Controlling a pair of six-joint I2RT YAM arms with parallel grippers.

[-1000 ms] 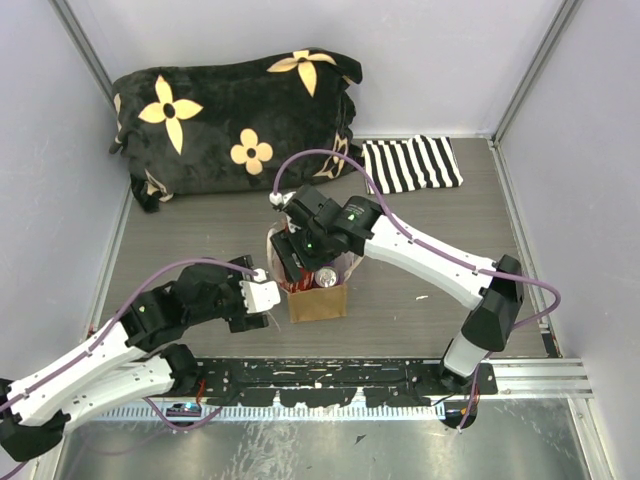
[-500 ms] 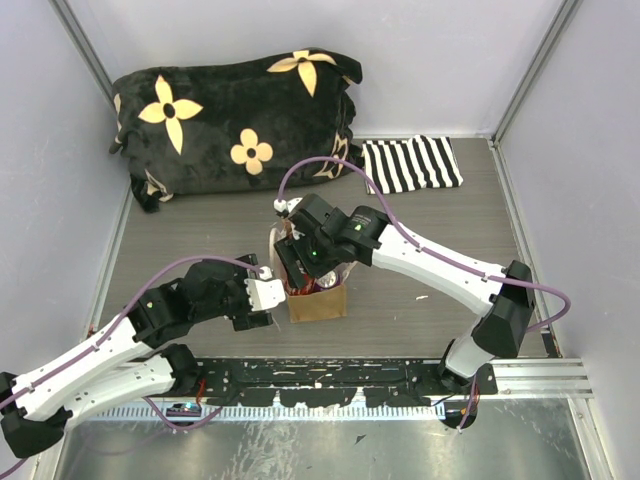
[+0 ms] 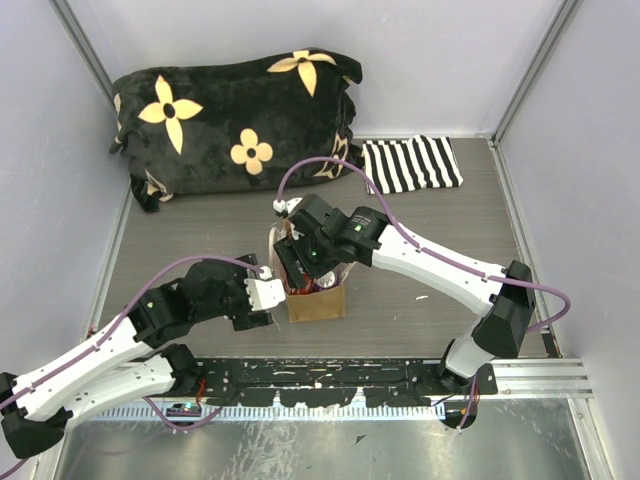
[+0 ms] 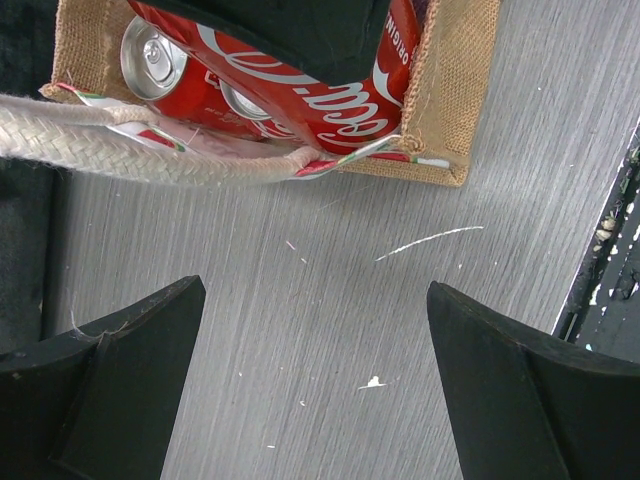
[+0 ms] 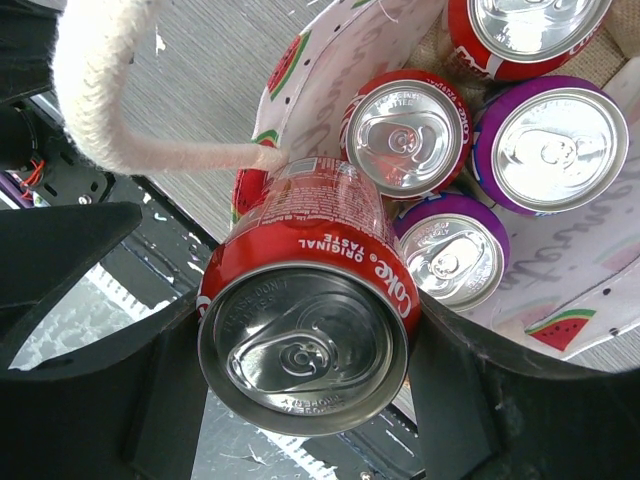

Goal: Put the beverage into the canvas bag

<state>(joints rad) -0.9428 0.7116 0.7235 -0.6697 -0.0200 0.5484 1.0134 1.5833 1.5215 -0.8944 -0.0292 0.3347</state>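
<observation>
The tan canvas bag (image 3: pixel 318 302) stands at the table's middle front; it also shows in the left wrist view (image 4: pixel 455 95) and, by its pale watermelon-print lining, in the right wrist view (image 5: pixel 320 75). My right gripper (image 5: pixel 300 350) is shut on a red Coca-Cola can (image 5: pixel 305 320) and holds it tilted over the bag's mouth, its lower end inside by the near wall. Several red and purple cans (image 5: pixel 550 145) stand upright in the bag. My left gripper (image 4: pixel 310 380) is open and empty, just left of the bag (image 3: pixel 262 296).
A cream rope handle (image 5: pixel 110 110) arches beside the held can. A black flowered cushion (image 3: pixel 235 120) lies at the back left and a striped cloth (image 3: pixel 412 163) at the back right. A black rail (image 3: pixel 330 378) runs along the near edge.
My right gripper has barely moved, still holding the can at the bag's mouth. The left gripper has edged slightly toward the bag.
</observation>
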